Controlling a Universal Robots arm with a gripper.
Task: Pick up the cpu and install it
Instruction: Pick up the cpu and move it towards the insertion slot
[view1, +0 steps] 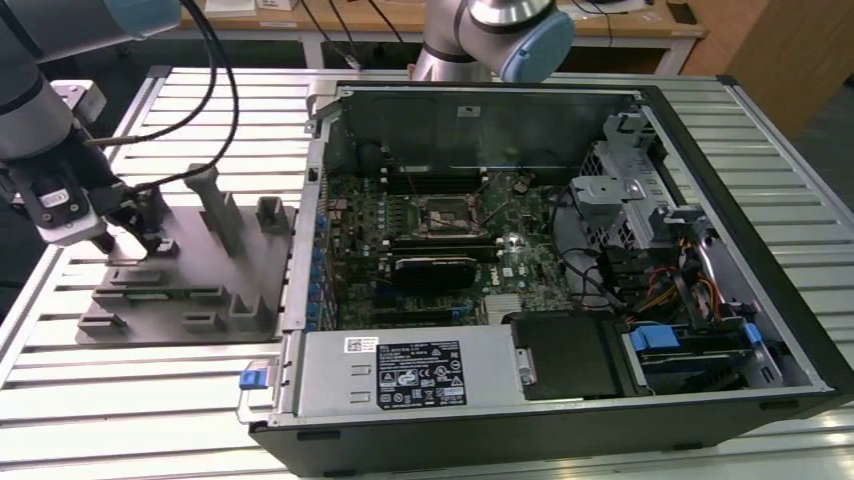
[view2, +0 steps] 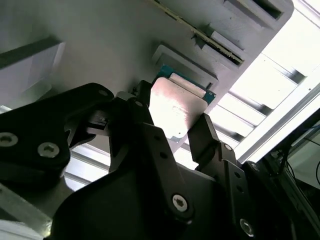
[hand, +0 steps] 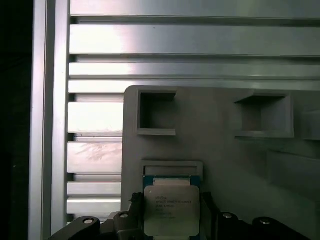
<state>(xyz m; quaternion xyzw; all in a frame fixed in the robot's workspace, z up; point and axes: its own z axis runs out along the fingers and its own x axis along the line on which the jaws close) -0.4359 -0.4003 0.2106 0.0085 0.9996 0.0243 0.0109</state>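
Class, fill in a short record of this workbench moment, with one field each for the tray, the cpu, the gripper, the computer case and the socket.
tray: grey fixture tray on the slatted metal table, on the exterior view's left of the computer case
cpu: silvery top showing, at its holder on the tray, not yet installed
gripper: low over the tray, at the cpu
computer case: lying open, motherboard exposed
socket: silvery metal frame mid-motherboard
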